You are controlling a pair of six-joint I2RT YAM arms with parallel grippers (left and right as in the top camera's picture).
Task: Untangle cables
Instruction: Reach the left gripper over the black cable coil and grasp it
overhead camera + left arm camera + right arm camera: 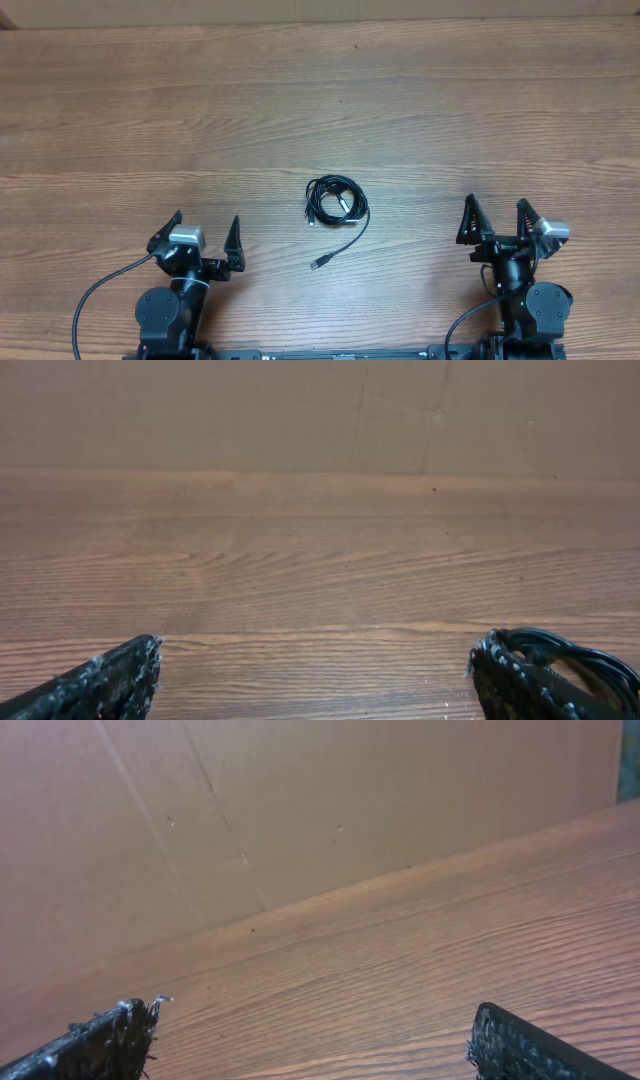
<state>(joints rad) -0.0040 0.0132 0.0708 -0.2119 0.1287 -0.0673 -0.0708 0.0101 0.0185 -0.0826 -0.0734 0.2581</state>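
Black cables [335, 200] are lying coiled in a small bundle mid-way across the table [300, 100], one plug trailing nearward, while left tool [207, 232] and right tool [495, 215] are sitting wide open, empty, well apart, presumably staged for a first grasp.

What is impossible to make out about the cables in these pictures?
Overhead: cables too small to count strands or crossings.
Left wrist: cables mostly hidden behind a finger of the left claw, cut by the right edge.
Right wrist: cables out of frame entirely.
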